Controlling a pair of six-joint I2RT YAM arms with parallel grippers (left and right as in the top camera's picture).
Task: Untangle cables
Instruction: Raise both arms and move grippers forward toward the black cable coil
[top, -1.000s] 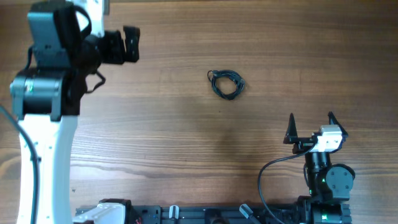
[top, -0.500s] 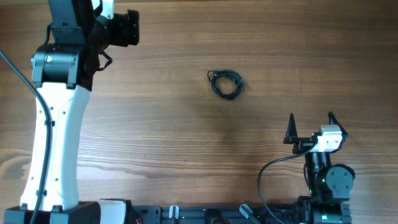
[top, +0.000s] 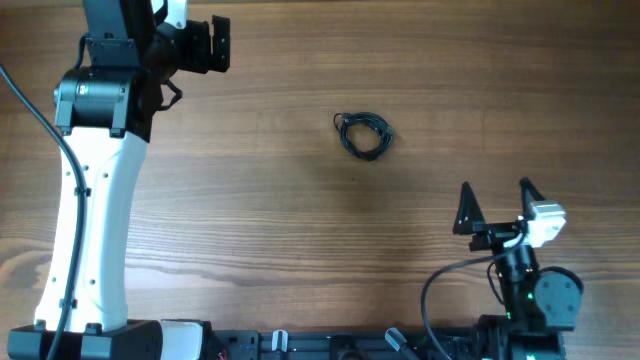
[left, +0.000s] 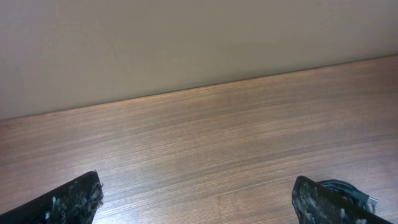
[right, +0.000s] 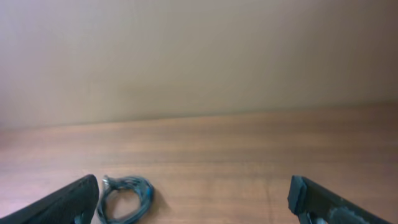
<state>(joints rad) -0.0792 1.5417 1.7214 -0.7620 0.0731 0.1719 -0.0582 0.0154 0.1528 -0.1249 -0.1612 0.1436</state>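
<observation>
Both pairs of fingers are spread, nothing held. The cables (top: 363, 134), one small tight coil, lie ahead of the right gripper (top: 494, 200), past its left finger, and also beyond the right finger of the left gripper (top: 220, 45). One outer loop is best pinched.

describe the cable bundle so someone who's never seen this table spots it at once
On the wooden table, seen from overhead, look slightly right of centre, upper half. The cables lie there as one small dark coil of thin cord, apart from the left gripper and right gripper. Unlike the arms' wires, it lies loose on bare wood.
</observation>
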